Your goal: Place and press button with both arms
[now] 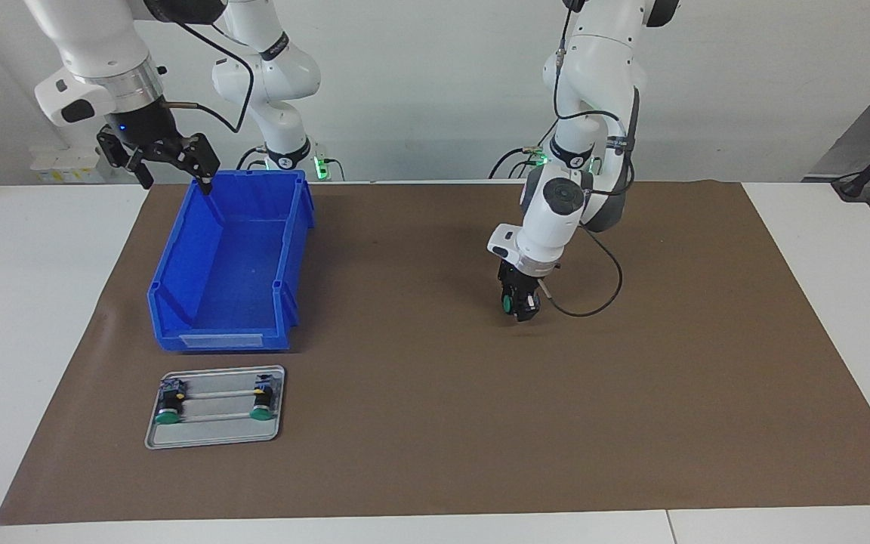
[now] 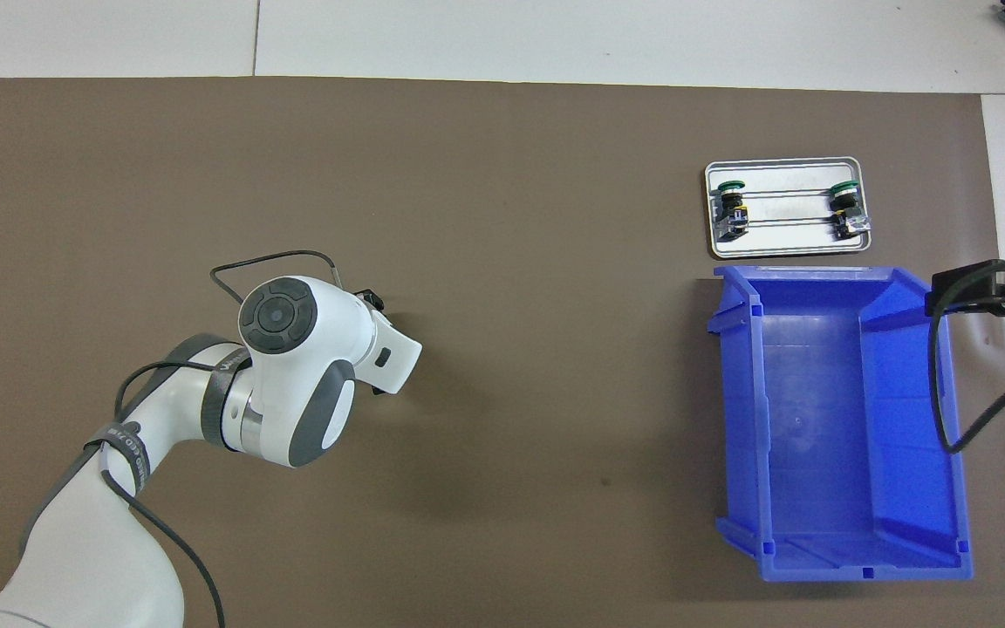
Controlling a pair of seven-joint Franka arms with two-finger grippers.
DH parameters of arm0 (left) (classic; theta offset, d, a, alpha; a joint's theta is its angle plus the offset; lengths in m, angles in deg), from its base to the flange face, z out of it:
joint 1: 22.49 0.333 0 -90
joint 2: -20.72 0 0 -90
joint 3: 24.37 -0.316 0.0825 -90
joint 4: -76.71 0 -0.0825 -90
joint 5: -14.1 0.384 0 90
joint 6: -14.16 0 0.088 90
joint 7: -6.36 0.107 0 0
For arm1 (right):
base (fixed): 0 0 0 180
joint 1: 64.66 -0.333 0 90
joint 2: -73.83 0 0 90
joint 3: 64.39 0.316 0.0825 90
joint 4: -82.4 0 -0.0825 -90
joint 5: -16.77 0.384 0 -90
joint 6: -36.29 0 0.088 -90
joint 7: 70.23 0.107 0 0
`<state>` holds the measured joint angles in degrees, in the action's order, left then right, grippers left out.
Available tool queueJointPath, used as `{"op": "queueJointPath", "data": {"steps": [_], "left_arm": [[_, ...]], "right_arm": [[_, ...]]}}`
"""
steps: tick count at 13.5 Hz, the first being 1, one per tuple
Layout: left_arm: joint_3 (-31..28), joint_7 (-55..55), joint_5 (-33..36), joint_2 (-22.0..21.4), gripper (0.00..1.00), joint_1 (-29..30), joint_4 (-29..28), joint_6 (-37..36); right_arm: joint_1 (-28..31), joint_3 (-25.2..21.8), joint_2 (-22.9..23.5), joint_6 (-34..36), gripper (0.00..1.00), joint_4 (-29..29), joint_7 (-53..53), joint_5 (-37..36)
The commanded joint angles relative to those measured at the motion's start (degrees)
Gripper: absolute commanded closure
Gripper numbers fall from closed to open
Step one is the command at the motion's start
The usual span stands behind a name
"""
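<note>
My left gripper is down at the brown mat near its middle, shut on a button whose green cap shows at the side of the fingers. In the overhead view the left wrist hides both gripper and button. Two more buttons lie on a metal tray, also seen as buttons on the tray. My right gripper hangs open in the air near the blue bin's tray end, with nothing between its fingers.
A blue bin with nothing in it stands at the right arm's end of the mat. The tray lies just farther from the robots than the bin. White table surrounds the mat.
</note>
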<state>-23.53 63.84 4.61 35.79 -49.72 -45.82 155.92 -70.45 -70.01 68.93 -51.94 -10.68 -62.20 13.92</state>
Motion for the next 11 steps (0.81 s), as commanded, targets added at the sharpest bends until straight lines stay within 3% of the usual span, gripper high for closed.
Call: {"op": "queueJointPath", "data": {"steps": [1, 5, 7, 9, 11], "left_arm": [[-1.01, 0.27, 0.0, 0.93, 0.96, -0.46, 0.01, 1.59], [-0.75, -0.08, -1.13, 1.55, 1.0, 1.82, 3.17, 1.42], [-0.57, 0.88, -6.3, 1.38, 1.0, 3.66, 4.49, 0.63], [-0.4, 4.81, -15.67, 1.37, 1.0, 4.02, 5.54, 0.27], [-0.49, 14.19, -29.9, 0.94, 1.0, 5.24, 5.99, -2.09]], "right_arm": [[0.43, 0.35, -0.9, -0.98, 0.0, -1.23, -1.26, 0.92], [0.43, 0.35, -0.9, -0.63, 0.0, -1.23, -1.17, 0.92], [0.43, 0.35, -0.9, -0.63, 0.0, -1.23, -1.17, 0.92], [0.43, 0.35, -0.9, -0.63, 0.0, -1.23, -1.17, 0.92], [0.43, 0.35, -0.9, -0.63, 0.0, -1.23, -1.17, 0.92]]}}
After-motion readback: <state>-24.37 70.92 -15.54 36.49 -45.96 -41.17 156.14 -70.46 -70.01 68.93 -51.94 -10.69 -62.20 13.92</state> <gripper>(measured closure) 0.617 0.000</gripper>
